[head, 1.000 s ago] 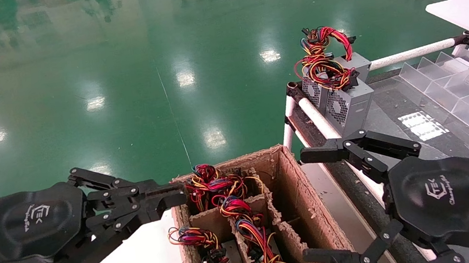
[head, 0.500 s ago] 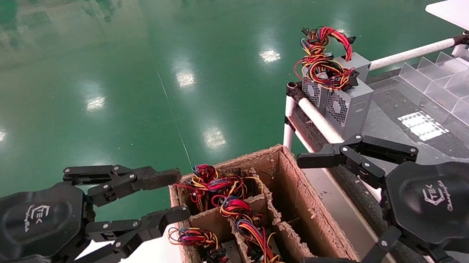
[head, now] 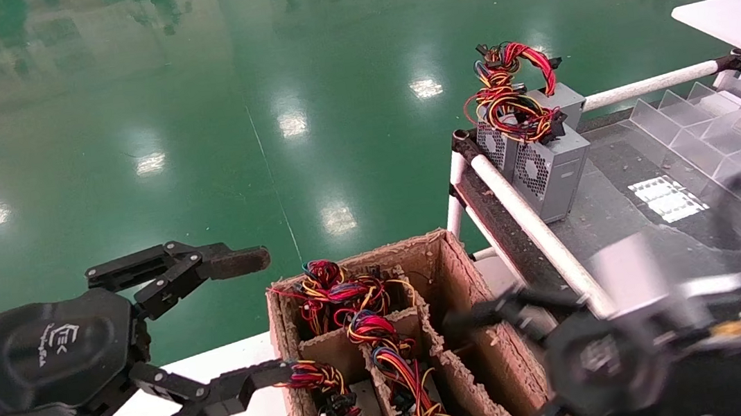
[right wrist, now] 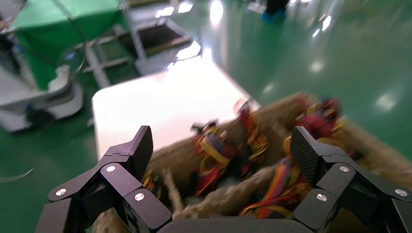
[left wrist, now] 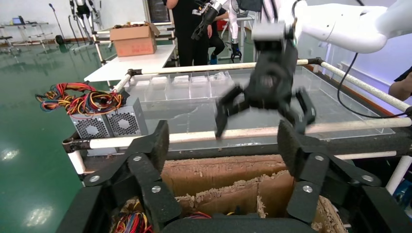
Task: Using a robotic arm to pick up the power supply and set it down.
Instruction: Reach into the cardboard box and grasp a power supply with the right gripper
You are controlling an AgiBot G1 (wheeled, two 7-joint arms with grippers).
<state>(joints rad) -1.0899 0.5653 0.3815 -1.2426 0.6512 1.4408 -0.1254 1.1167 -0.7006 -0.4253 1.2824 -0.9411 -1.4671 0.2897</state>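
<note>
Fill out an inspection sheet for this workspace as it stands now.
Surface: dark workbench framed by white pipe rails.
Job's things: two grey power supplies stand at the bench's far corner; more sit in the divided cardboard box.
Clutter: clear plastic divider tray on the bench.
Grippers: left gripper beside the box, jaws wide open, empty; right gripper over the box, jaws open, empty, blurred in the head view.
Cables: red, yellow and black wire bundles atop the supplies and spilling from box cells.
Surroundings: glossy green floor; white table at far right.
</note>
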